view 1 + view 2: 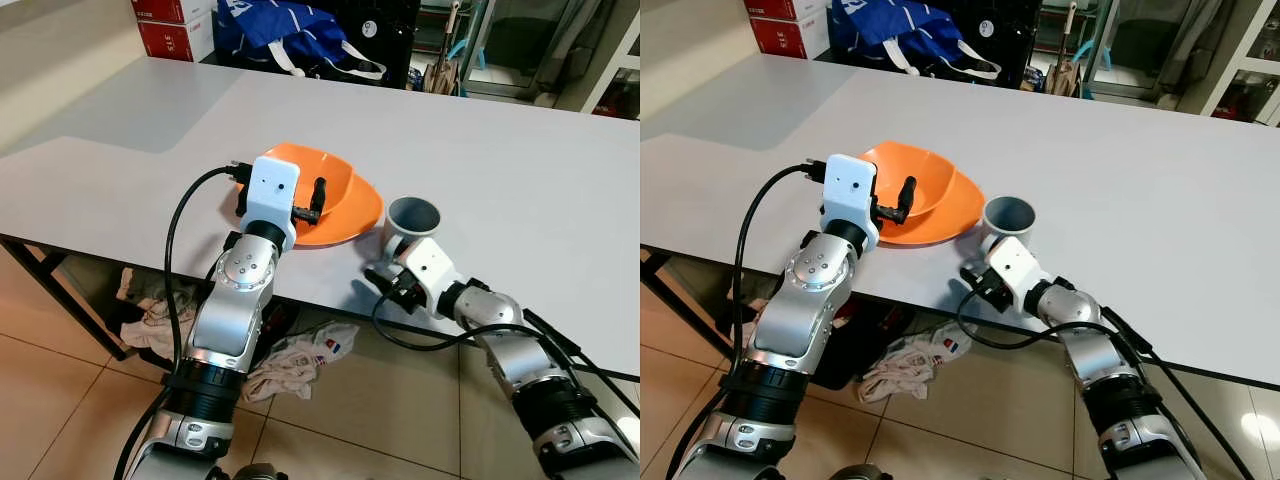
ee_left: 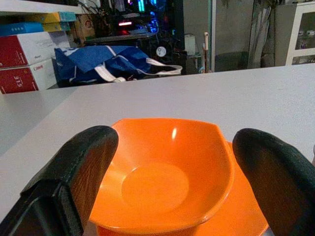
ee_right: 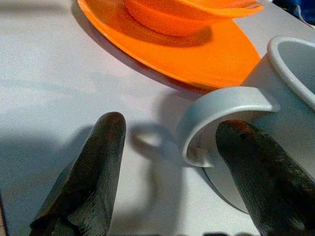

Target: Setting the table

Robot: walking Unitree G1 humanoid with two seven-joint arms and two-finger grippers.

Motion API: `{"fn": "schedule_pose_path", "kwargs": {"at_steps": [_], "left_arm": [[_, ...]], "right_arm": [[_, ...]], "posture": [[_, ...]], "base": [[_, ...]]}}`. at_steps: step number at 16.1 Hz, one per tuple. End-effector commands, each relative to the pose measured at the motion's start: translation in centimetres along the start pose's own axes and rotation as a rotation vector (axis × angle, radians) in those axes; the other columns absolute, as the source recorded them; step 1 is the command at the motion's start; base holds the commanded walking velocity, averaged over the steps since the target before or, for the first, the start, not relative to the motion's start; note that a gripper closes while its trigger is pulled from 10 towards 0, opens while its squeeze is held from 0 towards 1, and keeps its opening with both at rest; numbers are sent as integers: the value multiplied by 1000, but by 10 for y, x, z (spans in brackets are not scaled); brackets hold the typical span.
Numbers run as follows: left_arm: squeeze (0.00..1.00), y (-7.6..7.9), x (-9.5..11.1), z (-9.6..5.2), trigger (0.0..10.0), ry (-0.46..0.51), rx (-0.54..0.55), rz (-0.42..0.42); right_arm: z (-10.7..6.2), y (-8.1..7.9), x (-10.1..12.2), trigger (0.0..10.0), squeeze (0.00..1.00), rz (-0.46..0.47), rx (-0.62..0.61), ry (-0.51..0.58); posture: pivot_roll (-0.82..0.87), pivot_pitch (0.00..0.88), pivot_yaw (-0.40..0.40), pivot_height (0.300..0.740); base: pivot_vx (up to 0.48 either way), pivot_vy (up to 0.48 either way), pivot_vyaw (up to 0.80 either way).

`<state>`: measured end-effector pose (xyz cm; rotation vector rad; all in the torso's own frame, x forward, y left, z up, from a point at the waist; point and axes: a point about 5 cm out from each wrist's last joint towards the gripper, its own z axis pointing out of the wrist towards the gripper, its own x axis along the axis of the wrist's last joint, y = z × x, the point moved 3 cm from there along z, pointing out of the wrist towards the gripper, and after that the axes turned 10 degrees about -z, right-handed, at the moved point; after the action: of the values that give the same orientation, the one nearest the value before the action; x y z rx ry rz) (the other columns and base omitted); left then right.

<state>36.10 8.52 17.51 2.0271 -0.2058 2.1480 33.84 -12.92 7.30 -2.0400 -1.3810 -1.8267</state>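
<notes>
A grey table (image 1: 520, 170) spans the scene, with a blue bag (image 1: 285, 30) and red boxes (image 1: 170, 25) beyond its far edge. Near the front edge an orange plate (image 1: 362, 215) lies flat with an orange bowl (image 2: 165, 172) sitting on it. Just beside the plate stands a grey mug (image 1: 413, 222), its handle (image 3: 224, 110) turned toward the table's front edge. The left gripper (image 2: 167, 196) hovers at the bowl's near side, fingers (image 2: 74, 182) spread wide, apart from the bowl. The right gripper (image 3: 172, 162) sits low at the mug's handle, fingers (image 3: 93, 172) spread, one on either side of the handle, not pinching it.
</notes>
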Motion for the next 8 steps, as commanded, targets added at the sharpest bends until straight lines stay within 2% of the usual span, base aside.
{"fn": "schedule_pose_path", "kwargs": {"at_steps": [1, 8], "left_arm": [[0, 4, 1, 2, 10000, 2, -13, 3], [0, 9, 0, 5, 10000, -7, -25, -10]], "right_arm": [[-5, 7, -2, 10000, 0, -4, -34, -6], [-21, 10, -20, 10000, 0, 5, -68, -70]], "posture": [[47, 0, -18, 740], [27, 0, -12, 740]], "base": [[0, 0, 0], [0, 0, 0]]}}
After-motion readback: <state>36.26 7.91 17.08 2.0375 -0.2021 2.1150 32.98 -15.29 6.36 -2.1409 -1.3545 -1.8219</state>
